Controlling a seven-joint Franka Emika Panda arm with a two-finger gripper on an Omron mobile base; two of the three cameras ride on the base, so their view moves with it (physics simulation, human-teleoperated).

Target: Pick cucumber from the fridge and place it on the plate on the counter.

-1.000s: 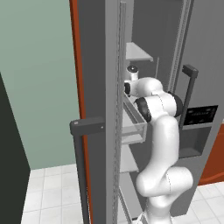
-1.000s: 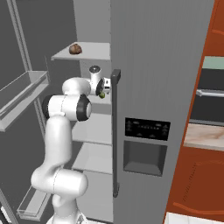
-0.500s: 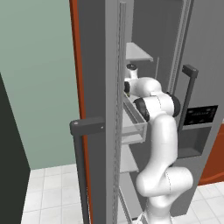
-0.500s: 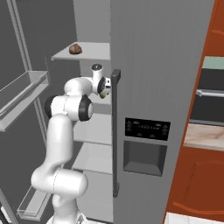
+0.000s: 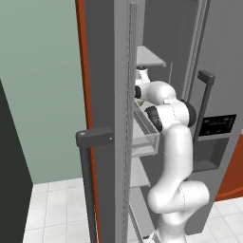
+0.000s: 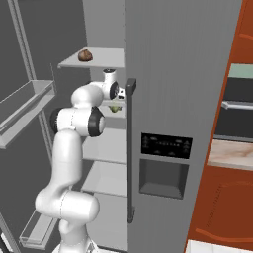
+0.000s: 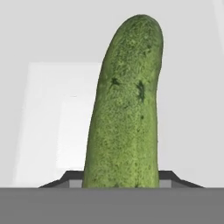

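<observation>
The gripper (image 7: 120,181) is clamped on the cucumber (image 7: 124,105), which in the hand view runs straight up from between the two dark finger tips, with pale grey shelf behind it. From the right base view a small green bit of the cucumber (image 6: 115,108) shows just past the wrist, deep inside the fridge (image 6: 183,89) on a middle shelf, below the shelf where a small brown round thing (image 6: 85,55) sits. The arm (image 5: 173,137) reaches in from the base through the open doorway, past the door bins (image 5: 144,135) and the dark door handle (image 5: 92,166). So the grasp looks made, though I cannot tell whether the cucumber has left the shelf. Still to come, as I judge it: draw the arm out of the fridge, get over to the counter (image 6: 230,153) glimpsed at the right, and set the cucumber on the plate
</observation>
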